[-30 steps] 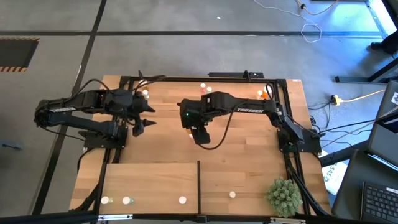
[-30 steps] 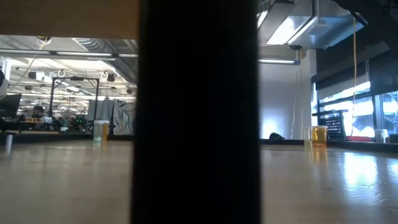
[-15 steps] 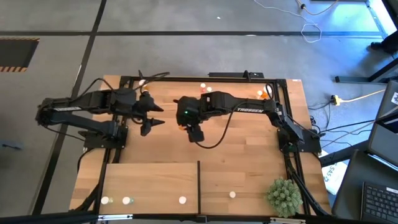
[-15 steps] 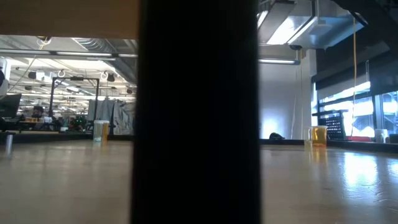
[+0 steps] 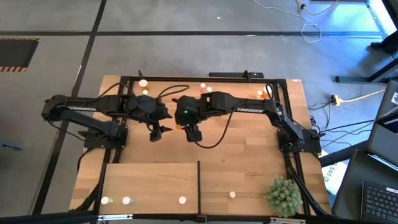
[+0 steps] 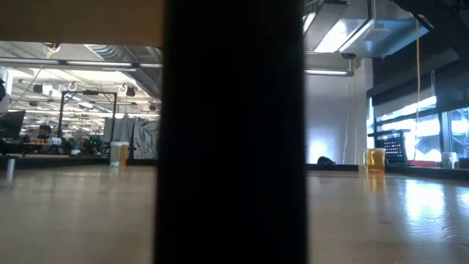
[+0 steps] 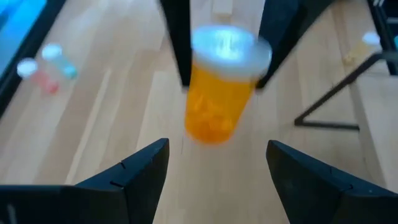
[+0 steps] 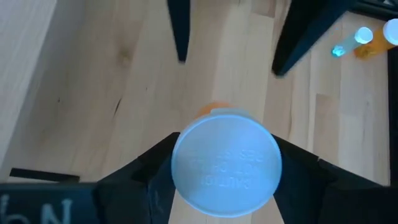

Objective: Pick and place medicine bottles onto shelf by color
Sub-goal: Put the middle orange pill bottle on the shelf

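We see the right gripper holding an orange medicine bottle at its white cap, above the bench, well apart from the shelf. The left gripper, jaws wide and empty, faces it closely. For a clean handover, we would close low on the body before releasing. On the shelf we count three bottles; behind the arms about five.

**Your two arms, up close**

You are working with two matte black jointed arms: the left arm and the right arm. White block lettering runs along the right arm's long link. A thin black cable loops loose beneath that arm. A small green light glows near its wrist. Each arm's dark, wedge-shaped fingers taper to blunt tips.
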